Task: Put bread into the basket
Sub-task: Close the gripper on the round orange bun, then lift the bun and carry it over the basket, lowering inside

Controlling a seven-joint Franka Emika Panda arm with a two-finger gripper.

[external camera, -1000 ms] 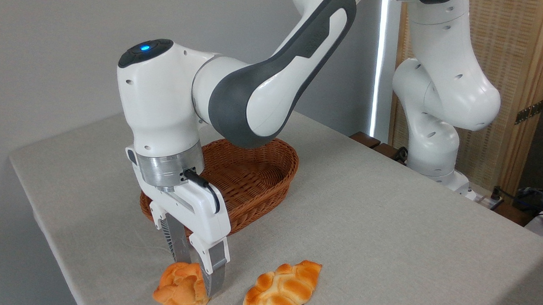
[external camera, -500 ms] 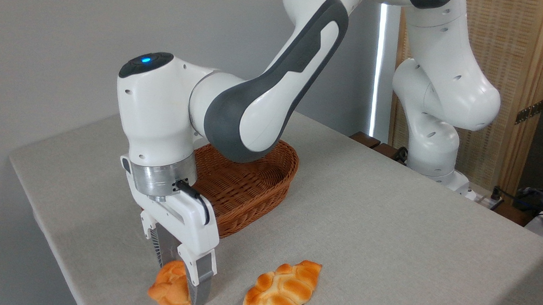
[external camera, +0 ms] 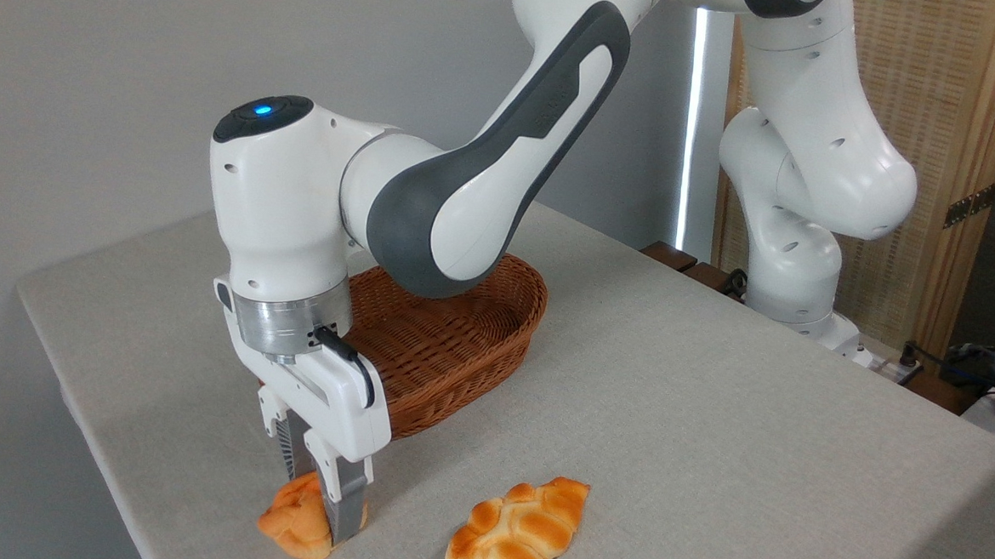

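— Bread (external camera: pixel 293 520) is squeezed between the two fingers of the claw (external camera: pixel 319 509). It is held low, right at the table (external camera: pixel 711 427). Whether it is lifted off yet cannot be told.

— Where is the basket (external camera: pixel 451 345) found from the claw?

— It is seen behind the claw, up and to the right, quite near. Its long side is pointed away toward the back right. The high rim must be cleared first, it is thought. A longer loaf (external camera: pixel 514 532) is left just to the right of the claw, not touched.
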